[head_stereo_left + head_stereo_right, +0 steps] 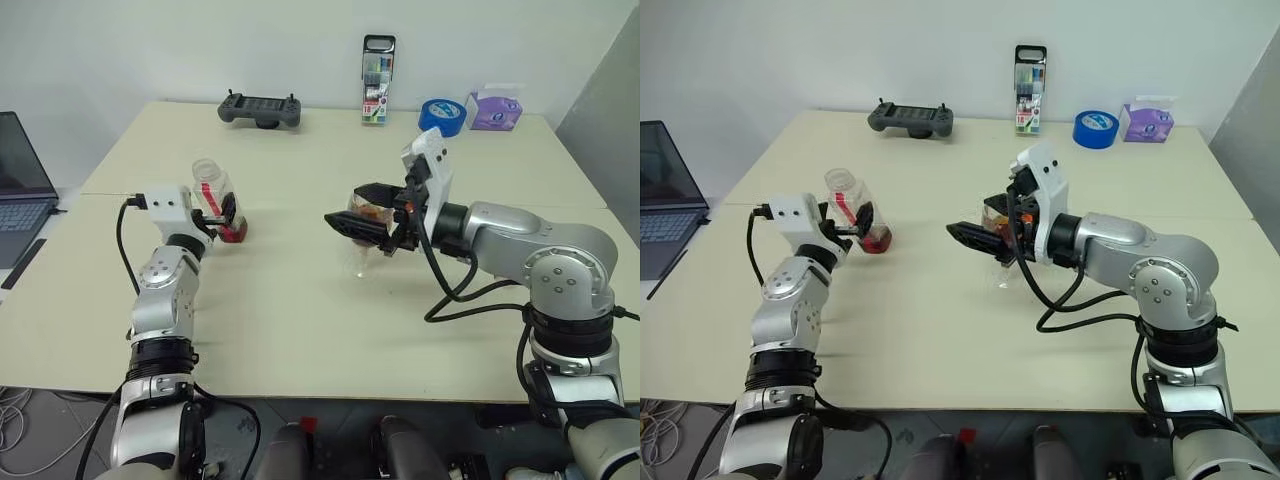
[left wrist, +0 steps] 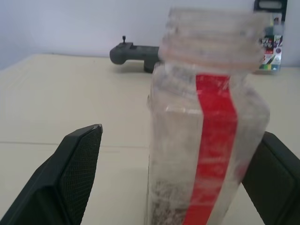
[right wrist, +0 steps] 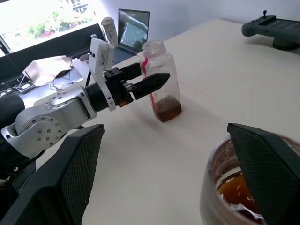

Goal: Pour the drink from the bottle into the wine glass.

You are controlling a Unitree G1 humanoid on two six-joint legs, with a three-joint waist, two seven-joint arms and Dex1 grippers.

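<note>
The wine glass [image 3: 239, 187], drink [image 3: 236, 190] inside, is flanked by the spread jaws of the right gripper [image 1: 365, 228]. Further left, the uncapped bottle [image 1: 217, 200] is left upright on the table [image 1: 300, 320] between the parted, non-touching jaws of the left gripper [image 1: 222, 212].

No legible text on the bottle [image 2: 206, 140], marker case [image 1: 378, 80] or tissue box [image 1: 495, 110].
</note>
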